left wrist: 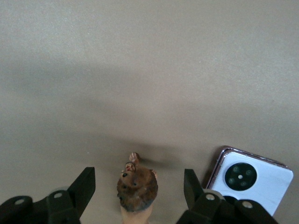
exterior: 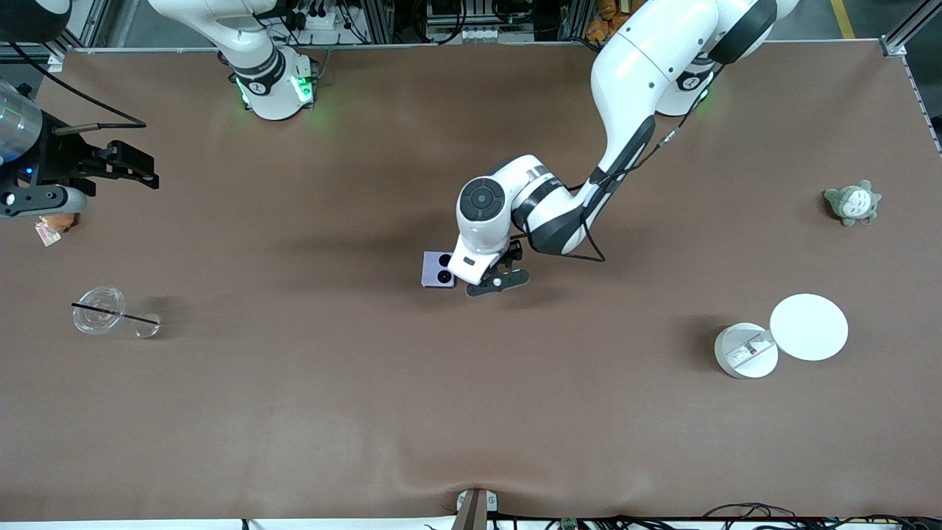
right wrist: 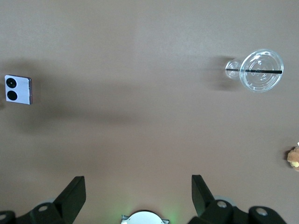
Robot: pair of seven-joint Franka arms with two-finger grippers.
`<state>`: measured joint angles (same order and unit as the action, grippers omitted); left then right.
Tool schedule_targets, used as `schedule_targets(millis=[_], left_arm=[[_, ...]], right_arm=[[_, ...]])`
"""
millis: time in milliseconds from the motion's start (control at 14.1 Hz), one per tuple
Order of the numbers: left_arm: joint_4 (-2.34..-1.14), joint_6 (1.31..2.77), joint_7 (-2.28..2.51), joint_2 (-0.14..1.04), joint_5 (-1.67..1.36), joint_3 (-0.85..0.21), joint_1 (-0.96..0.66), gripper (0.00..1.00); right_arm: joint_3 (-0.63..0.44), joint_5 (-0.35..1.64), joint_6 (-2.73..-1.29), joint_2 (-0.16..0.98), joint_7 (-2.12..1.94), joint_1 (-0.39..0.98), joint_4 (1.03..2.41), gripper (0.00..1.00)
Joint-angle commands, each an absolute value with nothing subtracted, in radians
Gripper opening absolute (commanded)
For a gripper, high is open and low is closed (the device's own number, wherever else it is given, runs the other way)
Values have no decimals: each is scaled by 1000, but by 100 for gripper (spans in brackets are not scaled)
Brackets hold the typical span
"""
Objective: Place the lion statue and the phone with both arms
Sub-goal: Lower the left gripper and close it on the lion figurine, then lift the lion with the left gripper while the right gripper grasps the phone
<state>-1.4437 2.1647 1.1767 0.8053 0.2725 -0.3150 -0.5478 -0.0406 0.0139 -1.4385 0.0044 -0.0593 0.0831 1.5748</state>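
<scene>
Here the left gripper [left wrist: 138, 186] is down at the middle of the brown table [exterior: 294, 412], its fingers [left wrist: 84, 184] spread on either side of the lion statue [left wrist: 137, 188] with a gap showing on each side, so nothing is clamped. The statue stands on the cloth just beside the phone [exterior: 436, 269], which lies flat with its two round lenses facing up; in the front view the left arm's wrist hides the statue. The right gripper [right wrist: 138, 196] waits in the air over the right arm's end of the table, with its fingers wide apart and empty. Near that end lies a clear plastic cup [exterior: 99, 311] with a black straw [exterior: 115, 314].
</scene>
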Motion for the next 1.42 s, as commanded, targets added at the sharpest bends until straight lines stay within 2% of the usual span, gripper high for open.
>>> schedule_targets(millis=[0,71,212,283,425,708,920,1344], left_arm=[[-1451,2168,1193,804,299,-308,-557,70],[-1451,2166,1193,804,299,-310,-558,67],[-1463,2163,1190,802,299,-310,-564,51],[-1465,2161,1189,801,299,-310,-565,39],[-1465,2161,1189,796,299,-310,-565,1],[-1456,2161,1164,782,343,-308,-535,0],[-1451,2161,1099,763,387,-308,-480,0],[-1450,2161,879,724,387,-308,-338,0]], right_arm=[[-38,31,-1424,2,-5,101,1554,100],[-40,58,-1424,3,20,112,1546,100],[-40,83,-1424,8,76,113,1545,100],[-40,83,-1424,8,80,114,1545,100],[-40,87,-1422,8,80,114,1545,100],[-40,118,-1422,9,90,126,1546,100],[-38,123,-1427,26,245,201,1548,100],[-40,198,-1498,133,302,327,1554,100]])
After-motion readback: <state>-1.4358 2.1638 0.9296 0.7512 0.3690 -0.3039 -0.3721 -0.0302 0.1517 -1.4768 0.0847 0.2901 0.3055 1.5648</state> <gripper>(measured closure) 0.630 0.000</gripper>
